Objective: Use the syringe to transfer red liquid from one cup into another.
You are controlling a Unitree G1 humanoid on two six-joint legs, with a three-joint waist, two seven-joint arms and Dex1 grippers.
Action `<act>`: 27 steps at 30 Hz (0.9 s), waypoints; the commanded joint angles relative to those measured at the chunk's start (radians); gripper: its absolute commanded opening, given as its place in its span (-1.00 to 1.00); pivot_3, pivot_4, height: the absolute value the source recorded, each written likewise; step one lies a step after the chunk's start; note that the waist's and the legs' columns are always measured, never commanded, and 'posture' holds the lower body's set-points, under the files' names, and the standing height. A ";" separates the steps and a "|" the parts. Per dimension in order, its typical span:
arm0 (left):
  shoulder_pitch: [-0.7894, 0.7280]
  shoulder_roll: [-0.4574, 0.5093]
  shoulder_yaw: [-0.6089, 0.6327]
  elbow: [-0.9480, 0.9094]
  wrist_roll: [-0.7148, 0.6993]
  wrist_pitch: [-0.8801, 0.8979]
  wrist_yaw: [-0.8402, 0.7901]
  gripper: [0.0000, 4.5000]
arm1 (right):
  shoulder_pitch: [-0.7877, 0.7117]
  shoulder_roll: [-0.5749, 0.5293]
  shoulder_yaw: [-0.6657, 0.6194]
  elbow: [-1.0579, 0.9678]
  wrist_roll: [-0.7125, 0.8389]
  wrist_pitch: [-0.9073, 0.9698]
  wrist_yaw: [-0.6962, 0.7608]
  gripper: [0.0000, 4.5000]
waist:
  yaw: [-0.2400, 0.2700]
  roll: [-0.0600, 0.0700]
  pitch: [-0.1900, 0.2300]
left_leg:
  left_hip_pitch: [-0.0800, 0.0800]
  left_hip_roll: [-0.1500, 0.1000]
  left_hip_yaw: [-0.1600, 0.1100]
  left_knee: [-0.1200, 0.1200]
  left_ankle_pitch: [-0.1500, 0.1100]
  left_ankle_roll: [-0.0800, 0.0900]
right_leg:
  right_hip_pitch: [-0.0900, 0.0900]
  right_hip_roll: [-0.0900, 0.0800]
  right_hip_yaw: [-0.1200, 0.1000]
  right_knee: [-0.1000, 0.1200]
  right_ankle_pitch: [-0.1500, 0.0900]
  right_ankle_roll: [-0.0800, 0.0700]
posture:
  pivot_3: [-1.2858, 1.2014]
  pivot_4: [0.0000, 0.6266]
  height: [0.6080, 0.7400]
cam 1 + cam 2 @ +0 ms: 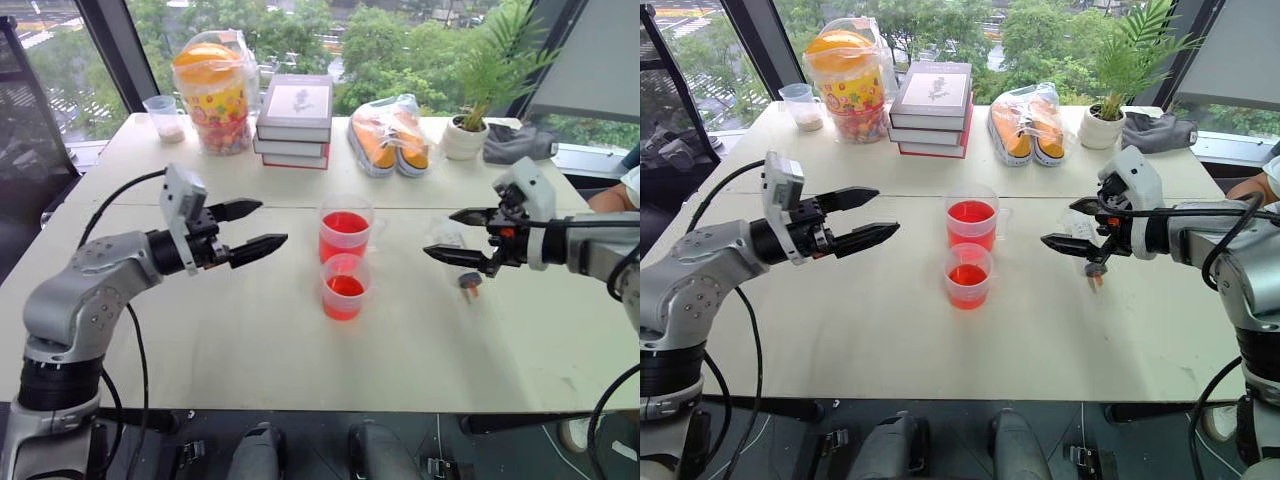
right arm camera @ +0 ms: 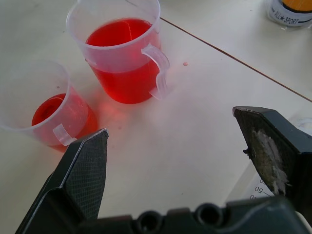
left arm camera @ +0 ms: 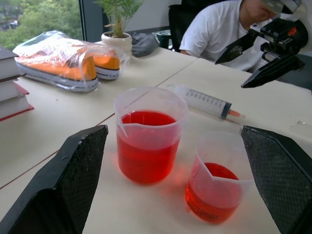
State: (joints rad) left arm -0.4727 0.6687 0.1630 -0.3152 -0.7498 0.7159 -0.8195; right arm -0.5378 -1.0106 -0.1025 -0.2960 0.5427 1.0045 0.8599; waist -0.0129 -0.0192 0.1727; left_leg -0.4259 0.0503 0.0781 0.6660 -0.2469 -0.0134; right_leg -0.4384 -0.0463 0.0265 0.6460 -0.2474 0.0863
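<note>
The larger cup (image 1: 346, 228) of red liquid (image 3: 146, 153) stands mid-table, and the smaller cup (image 1: 346, 287), holding less red, stands just in front of it. To their right the clear syringe (image 3: 202, 100) lies flat on the table. My right gripper (image 1: 440, 233) hovers open just above the syringe, its fingers angled down and toward the cups, holding nothing. On the cups' left my left gripper (image 1: 272, 223) is open and empty, held level and aimed at them. In the right wrist view both cups (image 2: 122, 53) sit ahead of the spread fingers (image 2: 85, 165).
Along the far edge of the table (image 1: 200, 330) stand a small clear cup (image 1: 163, 117), a candy jar (image 1: 214, 92), stacked books (image 1: 295, 122), bagged shoes (image 1: 390, 135), a potted plant (image 1: 468, 130) and a grey cloth (image 1: 520, 143). A person (image 3: 214, 29) in a white shirt sits at the right.
</note>
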 commanded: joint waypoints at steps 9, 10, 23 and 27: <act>-0.059 -0.046 -0.031 0.023 0.022 -0.065 -0.020 1.00 | 0.087 -0.033 -0.067 0.025 -0.035 -0.054 -0.011 1.00 | -0.005 0.000 0.000 | 0.000 0.000 0.000 0.000 0.000 0.000 | 0.000 0.000 0.000 0.000 0.001 0.002 | 0.03 -0.52 1.00; -0.067 -0.053 -0.040 0.024 0.027 -0.062 -0.014 1.00 | 0.081 -0.036 -0.068 0.045 -0.041 -0.061 -0.010 1.00 | -0.004 0.000 0.000 | 0.000 0.000 0.000 0.000 0.000 0.000 | 0.000 0.000 0.000 0.001 0.001 0.002 | 0.03 -0.52 1.00; -0.048 -0.062 -0.068 0.030 0.055 -0.091 -0.030 1.00 | 0.026 -0.046 -0.012 0.108 -0.061 -0.022 -0.013 1.00 | -0.002 0.000 0.000 | 0.000 0.000 0.000 0.000 0.000 0.000 | 0.000 0.000 0.000 0.001 0.001 0.001 | 0.03 -0.52 1.00; -0.048 -0.076 -0.061 0.047 0.061 -0.100 -0.024 1.00 | -0.041 -0.024 0.010 0.146 -0.060 0.028 -0.035 1.00 | -0.001 0.000 0.000 | 0.000 0.000 0.000 0.001 0.000 0.000 | 0.000 0.000 0.000 0.001 0.000 0.000 | 0.03 -0.52 1.00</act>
State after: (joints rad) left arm -0.5065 0.5958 0.0913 -0.2599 -0.6872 0.6401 -0.8435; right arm -0.5402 -1.0373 -0.0840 -0.1534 0.4842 1.0101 0.8359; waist -0.0138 -0.0192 0.1726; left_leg -0.4257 0.0503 0.0782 0.6667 -0.2468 -0.0135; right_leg -0.4383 -0.0460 0.0269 0.6466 -0.2473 0.0864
